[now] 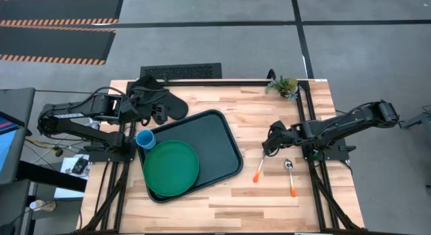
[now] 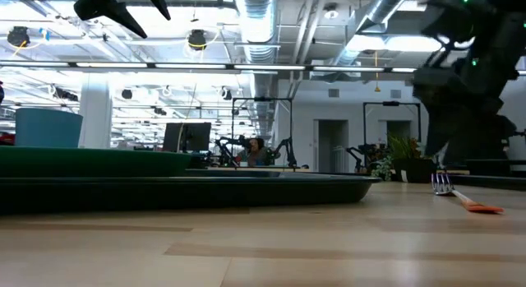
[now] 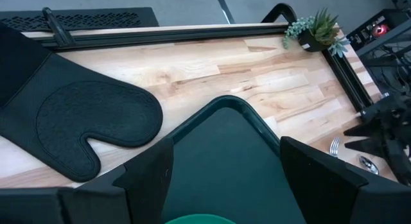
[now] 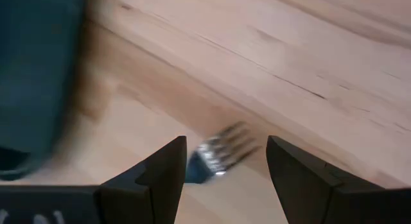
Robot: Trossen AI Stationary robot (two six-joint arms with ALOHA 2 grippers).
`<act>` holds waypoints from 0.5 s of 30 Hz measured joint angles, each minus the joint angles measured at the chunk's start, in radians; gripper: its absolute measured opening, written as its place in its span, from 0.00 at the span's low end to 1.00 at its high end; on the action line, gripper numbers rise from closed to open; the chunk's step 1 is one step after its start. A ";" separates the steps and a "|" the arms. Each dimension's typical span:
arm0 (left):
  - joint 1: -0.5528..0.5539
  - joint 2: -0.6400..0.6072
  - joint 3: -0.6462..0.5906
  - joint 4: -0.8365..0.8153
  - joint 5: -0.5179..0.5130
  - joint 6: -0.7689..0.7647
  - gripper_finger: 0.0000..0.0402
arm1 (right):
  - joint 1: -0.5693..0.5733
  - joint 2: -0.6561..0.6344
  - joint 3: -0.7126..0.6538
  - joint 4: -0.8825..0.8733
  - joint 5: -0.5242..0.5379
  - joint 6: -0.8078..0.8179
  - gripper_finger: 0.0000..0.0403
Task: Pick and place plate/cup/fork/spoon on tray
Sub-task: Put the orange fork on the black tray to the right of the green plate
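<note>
Your right gripper [image 1: 267,149] hangs over the small fork with the silver metal head and orange handle [image 1: 258,170], which lies on the light wooden table [image 1: 269,114] between the large dark green-black rectangular tray [image 1: 215,137] and the small spoon with the silver rounded bowl and orange handle [image 1: 291,177]. Its jaws stand apart, and the wrist view puts the fork's prongs [image 4: 221,150] between the two dark fingers [image 4: 160,172].

Watch the grip point: you look set over the metal head, not the handle. I judge that closing there could let the thin prongs slip or pivot, and the fork may swing or drop short of the tray. That wrist picture is smeared, so how close the fingers sit to the wood is hard to say.

Your left gripper [image 3: 225,179] waits near the tray's far-left corner, jaws apart, empty. The round flat green plate [image 1: 171,168] already rests in the tray, and the small round light-blue cup [image 1: 145,139] sits at the tray's left edge, touching the plate's rim.

The overhead view alone shows plate, cup and spoon together. The table-level view adds the fork lying flat [image 2: 462,196]. The left wrist view shows the black oven mitt [image 3: 70,121] clearly, just beside the tray's corner.
</note>
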 joint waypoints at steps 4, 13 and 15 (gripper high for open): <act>0.000 0.000 0.000 0.000 0.000 0.000 0.67 | 0.001 0.026 -0.023 0.013 0.001 -0.005 0.60; 0.000 0.000 0.000 0.000 0.001 -0.002 0.67 | -0.006 0.116 -0.056 0.146 -0.015 -0.045 0.53; 0.000 0.000 0.000 0.000 0.001 -0.003 0.67 | -0.006 0.132 -0.057 0.152 -0.024 -0.045 0.48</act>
